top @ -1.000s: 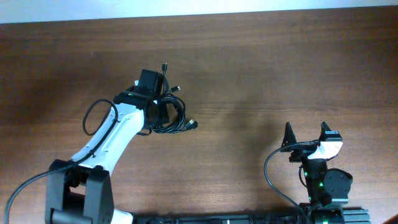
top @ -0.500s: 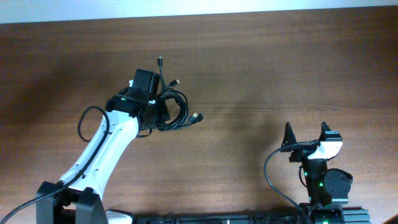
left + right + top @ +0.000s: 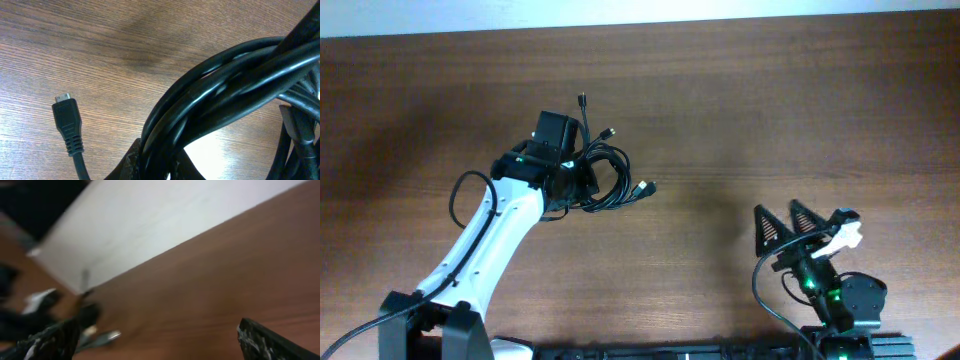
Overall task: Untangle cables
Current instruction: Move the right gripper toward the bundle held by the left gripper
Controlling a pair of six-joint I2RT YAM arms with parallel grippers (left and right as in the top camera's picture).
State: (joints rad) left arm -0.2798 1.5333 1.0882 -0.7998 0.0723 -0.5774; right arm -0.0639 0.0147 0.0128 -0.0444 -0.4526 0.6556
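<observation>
My left tool (image 3: 576, 178) is clamped on the cables (image 3: 225, 80). They form a knotted black bundle, its loops spilling out just to that tool's right and its plugs poking up and rightward over the desk (image 3: 740, 100). Well apart, near the desk's right front, my right tool (image 3: 777, 212) has its jaws spread wide, holding nothing.
</observation>
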